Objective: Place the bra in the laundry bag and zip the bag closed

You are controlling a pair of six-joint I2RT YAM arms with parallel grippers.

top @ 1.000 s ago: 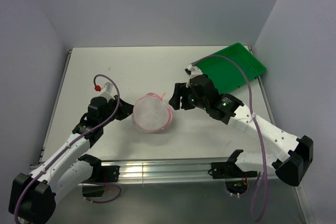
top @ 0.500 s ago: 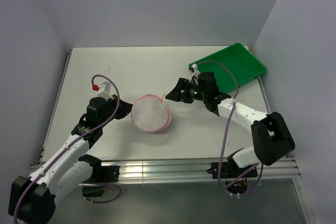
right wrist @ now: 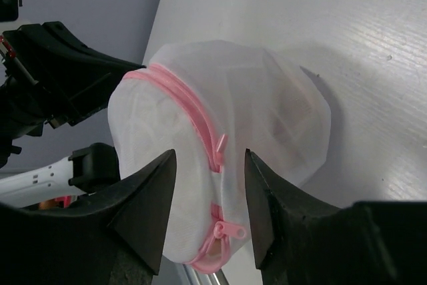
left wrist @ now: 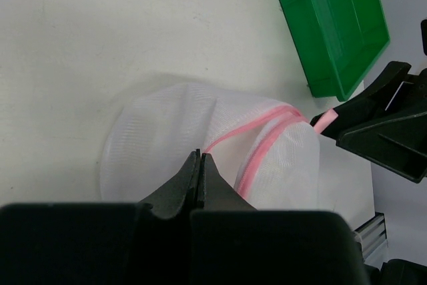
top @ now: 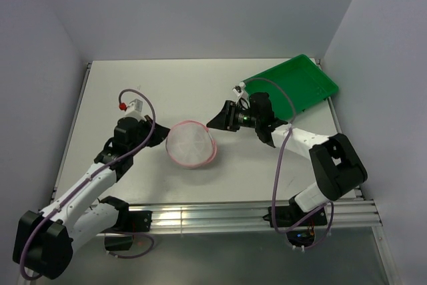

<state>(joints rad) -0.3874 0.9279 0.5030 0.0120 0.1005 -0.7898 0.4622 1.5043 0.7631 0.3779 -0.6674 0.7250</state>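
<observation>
Top: one laundry bag [top: 191, 145] mid-surface [top: 147, 85], one green tray [top: 297, 85], two arms reaching in from opposite sides. Left wrist: left fingers [left wrist: 181, 188] clenched on the bag's mesh. Right wrist: right fingers [right wrist: 143, 205] spread, straddling the pink zipper [right wrist: 195, 123].

Laundry bag [top: 191, 145] on table [top: 153, 91] between left tool [top: 160, 139] (touching it) and right tool [top: 215, 123]; tray [top: 293, 85] behind, far right.
</observation>
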